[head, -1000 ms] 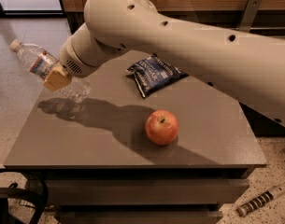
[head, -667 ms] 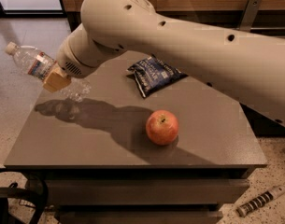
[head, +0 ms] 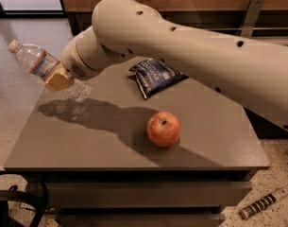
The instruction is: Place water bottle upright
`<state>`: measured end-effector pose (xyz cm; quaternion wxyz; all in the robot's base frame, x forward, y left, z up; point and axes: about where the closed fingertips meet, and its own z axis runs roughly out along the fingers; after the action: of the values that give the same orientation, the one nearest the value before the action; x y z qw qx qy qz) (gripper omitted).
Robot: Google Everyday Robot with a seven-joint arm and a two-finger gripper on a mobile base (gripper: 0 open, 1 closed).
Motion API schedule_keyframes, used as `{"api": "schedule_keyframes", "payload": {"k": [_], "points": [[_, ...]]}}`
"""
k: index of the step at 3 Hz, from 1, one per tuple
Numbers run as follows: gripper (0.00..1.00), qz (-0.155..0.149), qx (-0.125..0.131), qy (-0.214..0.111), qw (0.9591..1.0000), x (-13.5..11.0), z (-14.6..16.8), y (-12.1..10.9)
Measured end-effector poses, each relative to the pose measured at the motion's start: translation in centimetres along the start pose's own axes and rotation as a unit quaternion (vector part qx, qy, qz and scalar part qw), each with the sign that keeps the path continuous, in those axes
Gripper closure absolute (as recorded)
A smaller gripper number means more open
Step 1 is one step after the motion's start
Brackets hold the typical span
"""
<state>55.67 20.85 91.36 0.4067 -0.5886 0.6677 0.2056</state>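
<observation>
Far L: speckled floor (head: pixel 11 108) lies open beside the bench's left edge. A black cable (head: pixel 21 207) loops low by the front-left corner.

The water bottle (head: pixel 32 59) is off the surface, in the air at the rear-left corner of the bench (head: pixel 87 145). It is tilted: white cap up-left, out past the left edge, and clear ribbed base down-right, over the corner. The pincer (head: pixel 57 78) is pinching the water bottle across its body, just below the label band; one tan pad shows on the near side. The arm (head: pixel 190 46) runs from there up and to the R, crossing above the rear of the bench.

Front-left and centre-left of the top is open grey surface, w/ only the arm's shadow on it.

A dark blue chip bag (head: pixel 155 75) lies flat near the rear edge, partly under the arm and well apart from the bottle. The apple (head: pixel 163 128) sits mid-bench, stem up, near the bag but not touching it. R of the apple, open surface runs to the right edge.

Past the front-right corner a striped cylinder (head: pixel 261 205) lies on the floor. There is a metal bracket (head: pixel 251 13) on the wall, upper R.
</observation>
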Motion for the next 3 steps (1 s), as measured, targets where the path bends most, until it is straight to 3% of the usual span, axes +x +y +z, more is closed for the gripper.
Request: {"api": "schedule_keyframes", "payload": {"k": [1,3], "points": [[1.0,0.029,0.017,-0.123,0.9918,0.04,0.02,-1.26],[1.0,0.002,0.036,-0.22,0.9749,-0.36,-0.56,-2.24]]}}
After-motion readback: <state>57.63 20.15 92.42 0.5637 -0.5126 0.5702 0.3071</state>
